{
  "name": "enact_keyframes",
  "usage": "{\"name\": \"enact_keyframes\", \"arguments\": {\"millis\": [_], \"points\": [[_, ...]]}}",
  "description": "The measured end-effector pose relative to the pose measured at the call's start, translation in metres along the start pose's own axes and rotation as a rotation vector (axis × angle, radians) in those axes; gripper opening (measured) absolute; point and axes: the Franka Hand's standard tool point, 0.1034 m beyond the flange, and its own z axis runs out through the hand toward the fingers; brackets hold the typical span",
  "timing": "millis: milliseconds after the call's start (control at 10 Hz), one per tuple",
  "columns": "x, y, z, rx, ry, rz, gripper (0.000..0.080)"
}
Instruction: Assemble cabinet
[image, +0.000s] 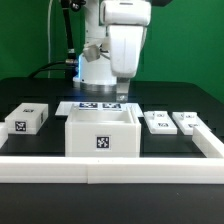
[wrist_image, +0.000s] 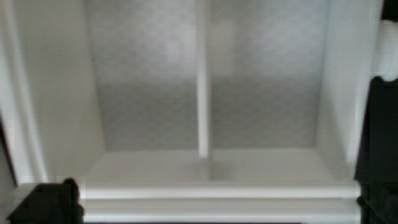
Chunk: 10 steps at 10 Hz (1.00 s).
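The cabinet body (image: 100, 131) stood empty in the middle of the surface (image: 40, 92) under the claw (image: 118, 93), whose fingers (wrist_image: 45, 200) were apart, while a larger block (image: 27, 118) at its 9 o'clock and two small blocks (image: 158, 122) (image: 187, 122) at 3 o'clock lay unfitted, so most work seemed left.

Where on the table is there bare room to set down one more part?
Bare table lies between the left block and the cabinet body, and behind that block. Crowded: two small panels fill the exterior view's right; the end effector hangs over the body's far side.
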Motion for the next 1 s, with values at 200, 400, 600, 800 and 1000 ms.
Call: {"name": "enact_keyframes", "arguments": {"millis": [200,400,600,800,1000], "points": [[0.001,0.003,-0.001,-0.005,0.001,-0.001,0.0799],[0.0,0.001,0.0,-0.003,0.001,0.0,0.0799],[0.001,-0.02,0.009,0.004,0.006,0.001,0.0799],[0.002,-0.035,0.021,0.027,0.009,-0.001,0.0799],[0.002,-0.043,0.034,0.042,0.014,0.001,0.0799]]}}
